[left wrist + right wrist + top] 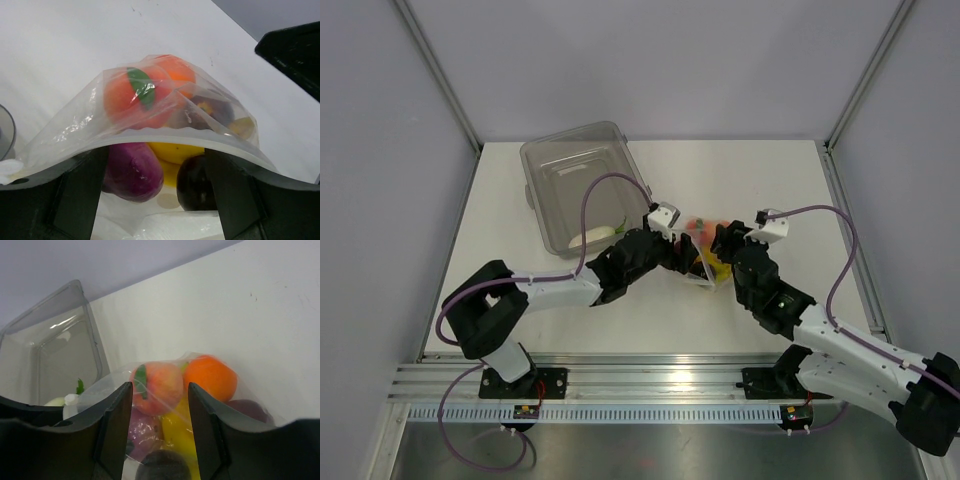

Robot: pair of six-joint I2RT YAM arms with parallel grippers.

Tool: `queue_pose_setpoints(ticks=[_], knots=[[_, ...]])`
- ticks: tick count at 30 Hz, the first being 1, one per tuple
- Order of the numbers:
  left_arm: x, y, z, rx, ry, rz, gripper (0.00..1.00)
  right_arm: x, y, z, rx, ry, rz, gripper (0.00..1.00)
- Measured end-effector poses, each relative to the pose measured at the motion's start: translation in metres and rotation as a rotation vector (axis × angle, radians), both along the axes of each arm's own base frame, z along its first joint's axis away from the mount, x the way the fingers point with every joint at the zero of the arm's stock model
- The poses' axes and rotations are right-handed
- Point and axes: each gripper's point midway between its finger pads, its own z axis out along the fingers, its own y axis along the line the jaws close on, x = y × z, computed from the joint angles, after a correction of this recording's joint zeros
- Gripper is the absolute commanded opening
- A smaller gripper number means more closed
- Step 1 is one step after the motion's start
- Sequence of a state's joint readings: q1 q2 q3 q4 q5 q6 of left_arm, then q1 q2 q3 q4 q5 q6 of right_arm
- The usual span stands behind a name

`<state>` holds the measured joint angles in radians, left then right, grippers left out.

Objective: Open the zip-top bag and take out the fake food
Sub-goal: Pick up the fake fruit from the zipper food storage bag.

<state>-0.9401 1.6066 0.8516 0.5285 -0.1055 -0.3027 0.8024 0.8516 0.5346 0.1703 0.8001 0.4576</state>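
The zip-top bag (705, 243) lies at mid-table between both arms, its mouth gaping. In the left wrist view its pale zip rim (150, 134) arches across both of my left fingers (75, 190), which seem to stand inside the mouth. My left gripper (155, 167) is open wide. Fake food fills the bag: a peach (127, 95), an orange (175, 70), a purple piece (132, 170), a yellow banana (175, 151) and a dark round piece (195, 182). My right gripper (159, 390) is open over the bag's other side, the peach (157, 382) and orange (212, 377) just beyond its fingertips.
A rigid clear-grey tub (578, 180) sits at the back left, a white radish (595, 237) with a green top in its near corner. Both grippers crowd together over the bag. Grey walls close in the table on three sides.
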Motion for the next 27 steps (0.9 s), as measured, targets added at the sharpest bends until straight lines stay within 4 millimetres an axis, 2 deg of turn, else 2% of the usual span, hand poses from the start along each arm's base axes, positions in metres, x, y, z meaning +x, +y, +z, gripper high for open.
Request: queue_pose_setpoints(ticks=[3, 6, 10, 12, 19, 25, 27], knots=[[0.001, 0.008, -0.010, 0.007, 0.007, 0.035, 0.81, 0.009, -0.002, -0.015, -0.030, 0.049, -0.022, 0.55], [0.000, 0.016, -0.023, 0.029, 0.018, 0.058, 0.81, 0.020, -0.012, -0.024, -0.013, 0.083, -0.044, 0.58], [0.004, 0.017, -0.022, 0.023, -0.003, 0.077, 0.81, 0.036, -0.029, -0.028, 0.051, 0.111, -0.077, 0.64], [0.007, 0.018, -0.020, 0.020, -0.027, 0.083, 0.81, 0.040, -0.030, -0.031, 0.072, 0.123, -0.073, 0.65], [0.009, 0.022, -0.023, 0.027, -0.099, 0.096, 0.83, 0.058, -0.007, -0.039, 0.124, 0.192, -0.011, 0.68], [0.004, 0.014, -0.030, 0.054, -0.129, 0.073, 0.83, 0.096, 0.017, -0.024, 0.123, 0.251, -0.004, 0.60], [0.000, 0.011, -0.029, 0.059, -0.140, 0.060, 0.83, 0.106, 0.018, -0.030, 0.113, 0.277, -0.012, 0.59]])
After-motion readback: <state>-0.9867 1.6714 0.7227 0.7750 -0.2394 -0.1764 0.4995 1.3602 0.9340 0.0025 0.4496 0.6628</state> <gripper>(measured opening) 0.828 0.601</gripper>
